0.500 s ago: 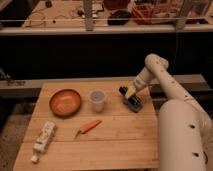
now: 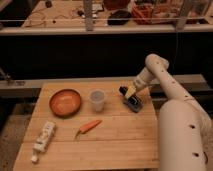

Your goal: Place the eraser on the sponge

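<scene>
At the table's right edge lies a dark, flat object (image 2: 132, 101) with a bluish end (image 2: 136, 106) toward the front. It looks like the eraser lying on the sponge, but I cannot tell the two apart. My gripper (image 2: 131, 93) points down onto the dark object's top, at or just above it. The white arm (image 2: 159, 75) reaches in from the right.
On the wooden table (image 2: 115, 140) are an orange bowl (image 2: 65, 102) at the left, a clear plastic cup (image 2: 97, 100) in the middle, a carrot (image 2: 89, 126) in front of it, and a white tube (image 2: 43, 137) at the front left. My white base (image 2: 182, 132) fills the right side.
</scene>
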